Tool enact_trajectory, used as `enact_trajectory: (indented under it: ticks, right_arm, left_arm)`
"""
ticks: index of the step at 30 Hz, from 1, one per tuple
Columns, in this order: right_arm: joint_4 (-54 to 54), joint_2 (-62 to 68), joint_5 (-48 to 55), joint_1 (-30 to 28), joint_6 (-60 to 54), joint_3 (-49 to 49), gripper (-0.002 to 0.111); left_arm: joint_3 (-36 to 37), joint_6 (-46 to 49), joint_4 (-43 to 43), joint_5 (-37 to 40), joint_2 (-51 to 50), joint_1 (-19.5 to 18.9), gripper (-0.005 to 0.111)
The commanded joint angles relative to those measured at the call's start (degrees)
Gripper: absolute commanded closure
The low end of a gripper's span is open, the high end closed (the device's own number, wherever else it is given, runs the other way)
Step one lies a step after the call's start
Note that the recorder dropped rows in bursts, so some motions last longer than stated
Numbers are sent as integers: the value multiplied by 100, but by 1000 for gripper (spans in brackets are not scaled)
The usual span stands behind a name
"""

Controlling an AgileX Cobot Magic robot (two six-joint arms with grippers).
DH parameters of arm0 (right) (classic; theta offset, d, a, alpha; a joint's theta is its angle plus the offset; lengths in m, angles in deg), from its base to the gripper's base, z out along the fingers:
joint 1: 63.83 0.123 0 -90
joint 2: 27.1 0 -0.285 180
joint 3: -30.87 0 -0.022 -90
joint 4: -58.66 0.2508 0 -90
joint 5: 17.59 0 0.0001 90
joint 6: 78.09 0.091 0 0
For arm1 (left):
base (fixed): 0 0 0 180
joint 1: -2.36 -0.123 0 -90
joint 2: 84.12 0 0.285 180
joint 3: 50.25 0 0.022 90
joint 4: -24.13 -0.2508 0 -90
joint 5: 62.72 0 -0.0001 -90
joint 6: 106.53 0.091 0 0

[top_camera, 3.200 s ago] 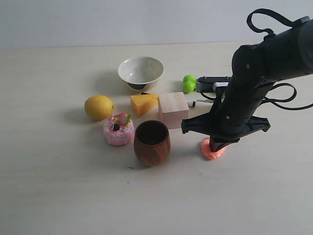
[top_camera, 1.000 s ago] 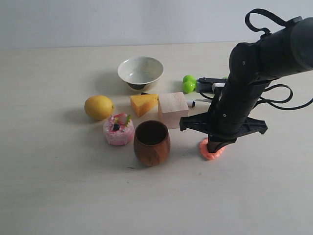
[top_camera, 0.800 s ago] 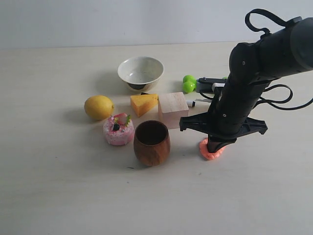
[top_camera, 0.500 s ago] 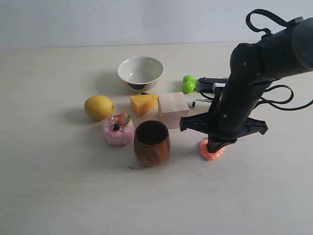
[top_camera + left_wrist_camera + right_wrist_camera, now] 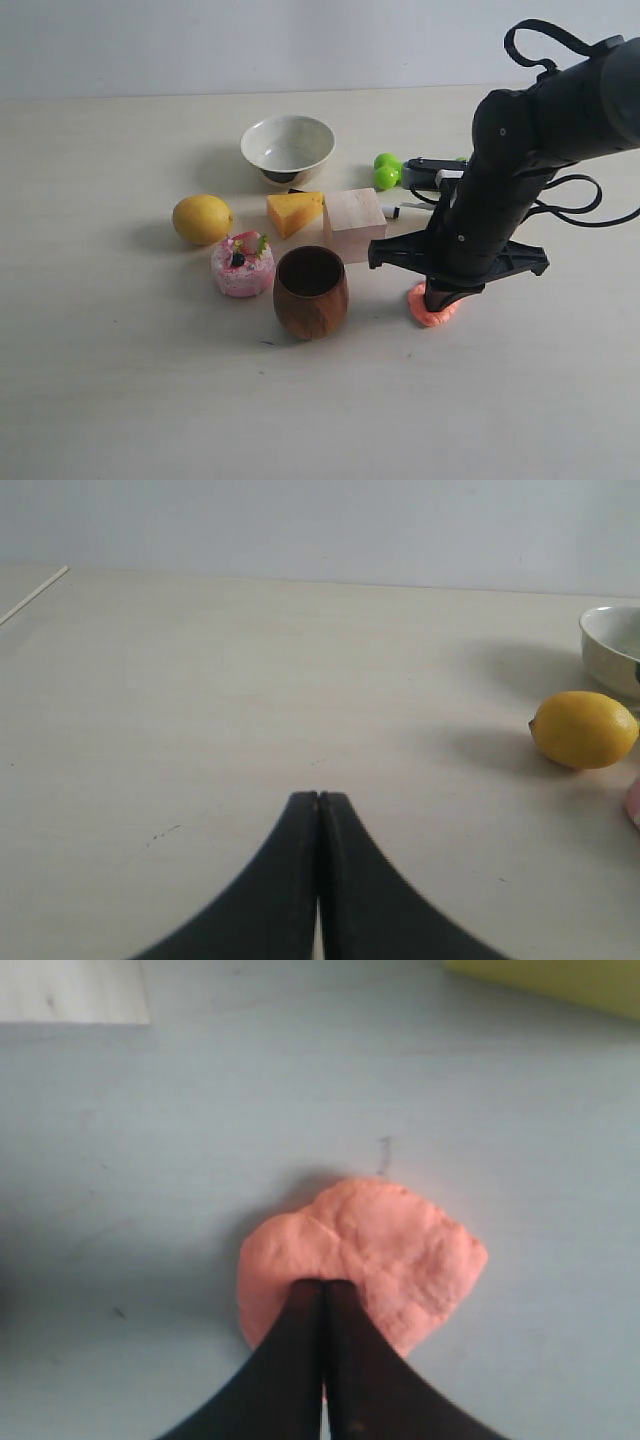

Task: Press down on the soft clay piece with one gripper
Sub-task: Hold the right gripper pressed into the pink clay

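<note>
One end effector touches soft clay piece near its edge.

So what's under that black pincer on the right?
The shut pincer rests its tips on a flat orange clay blob; the clay right beneath them is covered.

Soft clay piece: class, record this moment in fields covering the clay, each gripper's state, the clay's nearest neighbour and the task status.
Clay: soft clay piece, salmon-orange, flat and lumpy, lying on the table
Right gripper: shut, tips down on the clay's edge, apparently pressing
Left gripper: shut, empty, over bare table, lemon in its view
Nearest neighbour: wooden cup, left of the clay in the exterior view, not touching it
Task status: press appears under way
</note>
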Motion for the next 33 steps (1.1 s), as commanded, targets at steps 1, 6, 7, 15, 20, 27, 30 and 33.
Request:
enact_trajectory:
  ticks: [1, 6, 7, 15, 20, 27, 30, 33]
  right_arm:
    - [153, 26, -40, 47, -89, -115, 108]
    - [143, 4, -51, 47, -89, -115, 108]
    - [140, 6, -51, 47, -108, -115, 108]
    - [140, -22, -51, 47, -163, -105, 108]
    - [140, -140, -65, 47, -198, -105, 108]
    - [140, -265, -153, 47, -198, -105, 108]
    - [140, -269, -153, 47, -198, -105, 108]
    - [140, -268, -178, 47, -198, -105, 108]
  left_arm:
    - [-19, 3, 13, -54, 35, -5, 107]
    - [-19, 3, 13, -54, 35, -5, 107]
    - [-19, 3, 13, -54, 35, -5, 107]
    - [-19, 3, 13, -54, 35, -5, 107]
    - [-19, 3, 13, -54, 35, -5, 107]
    - [-19, 3, 13, -54, 35, -5, 107]
    - [-19, 3, 13, -54, 35, -5, 107]
    - [-19, 3, 13, -54, 35, -5, 107]
